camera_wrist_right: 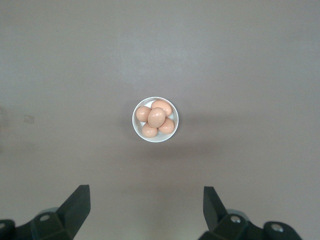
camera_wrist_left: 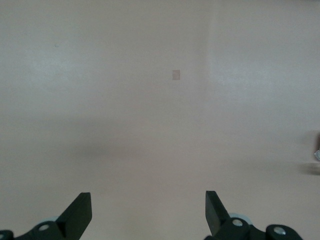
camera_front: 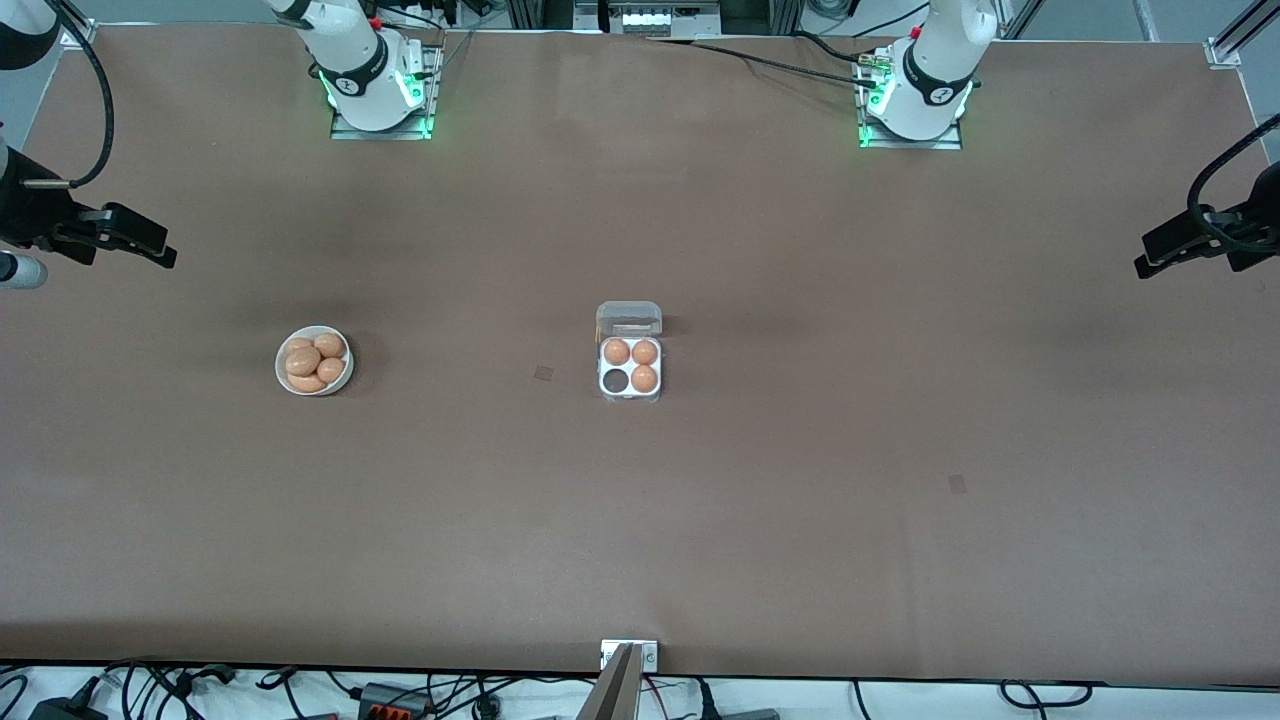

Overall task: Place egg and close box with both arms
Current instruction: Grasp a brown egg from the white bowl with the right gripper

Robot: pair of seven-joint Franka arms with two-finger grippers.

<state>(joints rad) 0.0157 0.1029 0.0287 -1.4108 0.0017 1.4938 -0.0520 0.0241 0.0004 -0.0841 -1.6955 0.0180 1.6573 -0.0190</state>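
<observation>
The box (camera_front: 630, 385) sits mid-table with its clear lid (camera_front: 629, 318) swung open toward the robots' bases. Three brown eggs (camera_front: 644, 378) fill its cells; the cell nearer the front camera, toward the right arm's end, is empty. More eggs (camera_front: 303, 361) (camera_wrist_right: 156, 117) are piled in a white bowl (camera_front: 338, 383) (camera_wrist_right: 136, 126) toward the right arm's end. My right gripper (camera_front: 160, 252) (camera_wrist_right: 146, 189) hangs open and empty high over that end, looking down on the bowl. My left gripper (camera_front: 1146, 264) (camera_wrist_left: 148, 195) hangs open and empty over bare table at the left arm's end.
Brown paper (camera_front: 543, 373) covers the table. Small tape marks lie near the box (camera_wrist_left: 175, 74) and toward the left arm's end (camera_front: 958, 484). A metal bracket (camera_front: 629, 655) sits at the edge nearest the front camera, with cables below it.
</observation>
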